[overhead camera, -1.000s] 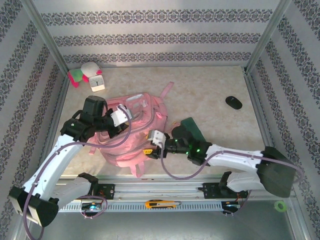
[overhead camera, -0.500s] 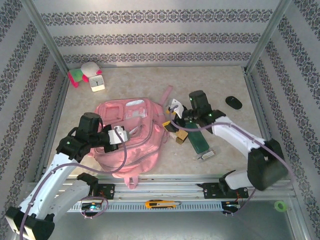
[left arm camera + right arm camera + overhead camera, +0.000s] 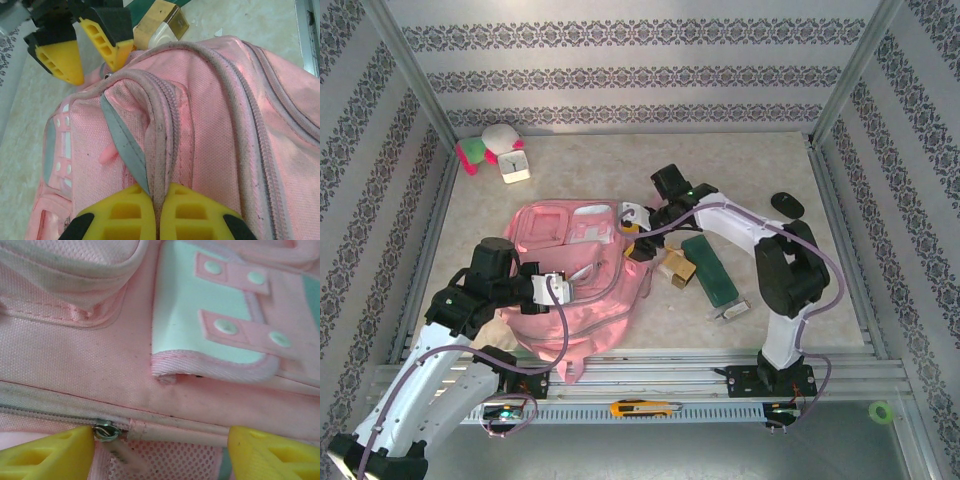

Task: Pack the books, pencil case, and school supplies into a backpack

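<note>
The pink backpack (image 3: 570, 262) lies flat on the table's left half. My left gripper (image 3: 154, 200) is shut on a ridge of the backpack's (image 3: 210, 125) zip edge near its front. My right gripper (image 3: 632, 222) hovers open over the backpack's right edge, its yellow fingers (image 3: 50, 455) either side of a metal zip pull (image 3: 105, 431) without touching it. The dark green pencil case (image 3: 710, 268) lies to the right of the backpack. Beside it sit gold-tan boxes (image 3: 680, 268) and a small silver gadget (image 3: 732, 312). The books are hidden.
A black oval object (image 3: 787, 204) lies at the back right. A white clock (image 3: 514, 166) and a plush toy (image 3: 485, 145) sit in the back left corner. A yellow knife (image 3: 645, 408) rests on the front rail. Patterned walls close three sides.
My right arm has swung from the front of the table out to the backpack's right edge. My left arm has drawn back toward the near left, still gripping the backpack.
</note>
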